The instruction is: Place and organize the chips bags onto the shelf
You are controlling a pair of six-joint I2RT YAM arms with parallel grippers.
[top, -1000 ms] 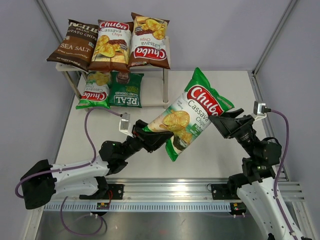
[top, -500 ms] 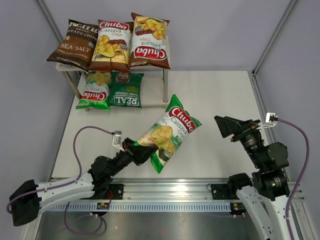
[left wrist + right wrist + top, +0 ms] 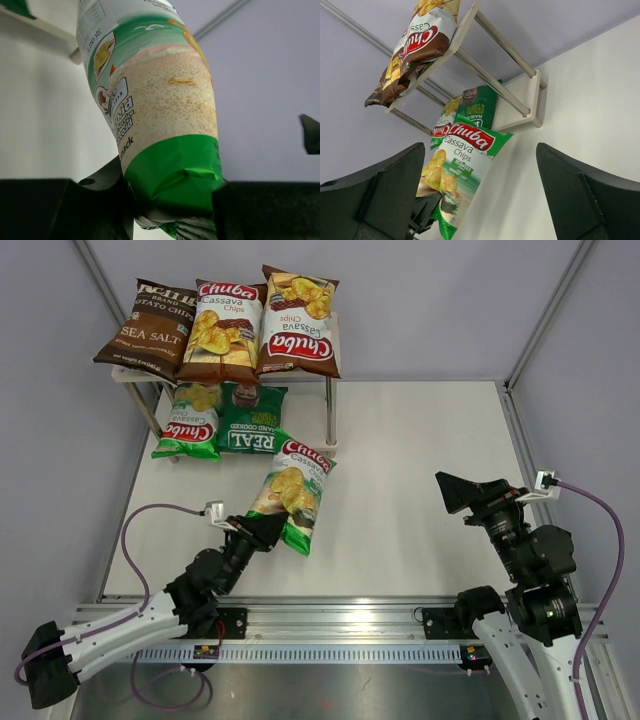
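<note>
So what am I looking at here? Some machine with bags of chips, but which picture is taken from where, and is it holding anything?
These are two robot arms bolted to a table. The wide picture comes from a camera above and behind them; the other two come from cameras on each wrist. On the shelf, the top board carries a Sea Salt bag and two brown Chuba bags; the lower board carries a green Chuba bag and a REAL bag. The left gripper is shut on the bottom end of a second green Chuba bag, in front of the shelf. The right gripper is open and holds nothing.
</note>
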